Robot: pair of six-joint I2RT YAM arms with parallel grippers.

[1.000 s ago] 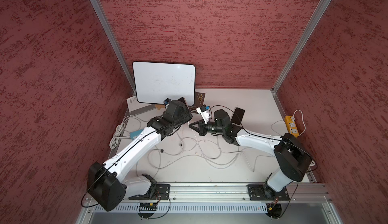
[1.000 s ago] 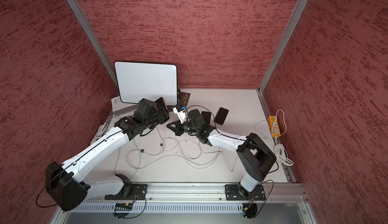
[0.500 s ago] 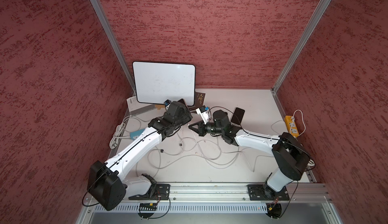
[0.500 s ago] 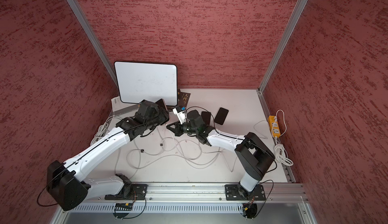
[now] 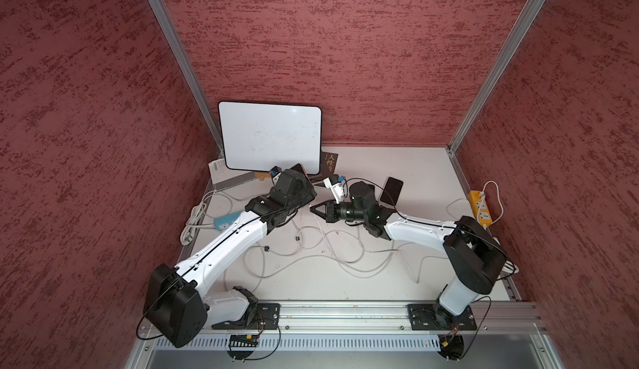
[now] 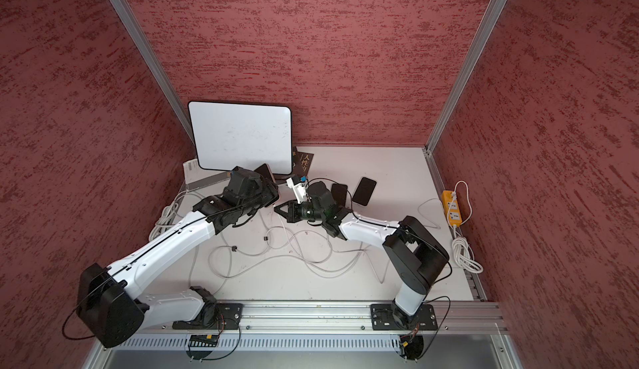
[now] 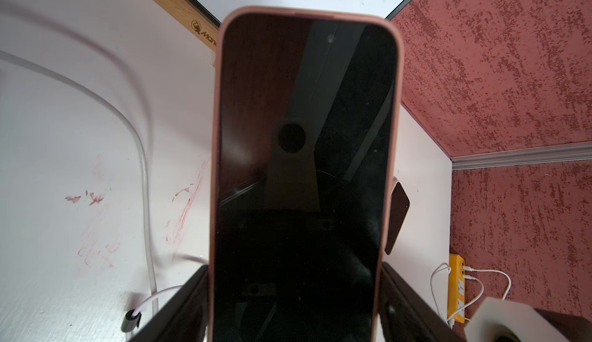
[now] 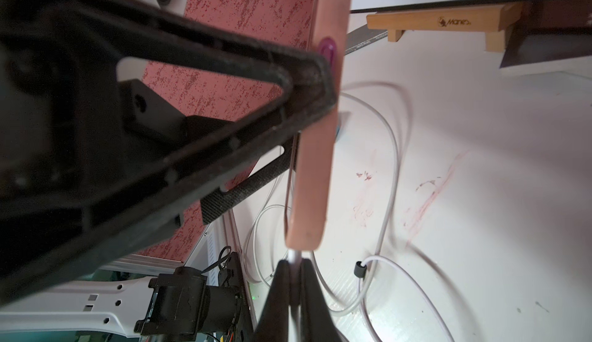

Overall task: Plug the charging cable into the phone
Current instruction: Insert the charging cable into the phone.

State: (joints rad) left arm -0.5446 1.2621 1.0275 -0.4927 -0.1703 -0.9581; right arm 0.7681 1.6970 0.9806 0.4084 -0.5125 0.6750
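The left hand grips the phone, its black fingers pressing the two long sides of the pink case near the lower end. The dark screen faces the left wrist camera. The phone is held up off the worktop, left of centre and toward the far side. Its upper end points toward the whiteboard, which leans on the far wall.

The right hand is closed on the charging cable, pinching it at its plug between the fingertips. The plug touches the phone's lower end; how deep it sits cannot be told. In a top view the right hand's tip sits just beside the left wrist, the two arms meeting over the middle of the worktop.

Loose white cables lie in loops on the worktop on the near side of the hands. Two dark phones lie flat just right of the right wrist. A yellow power strip lies at the right edge.
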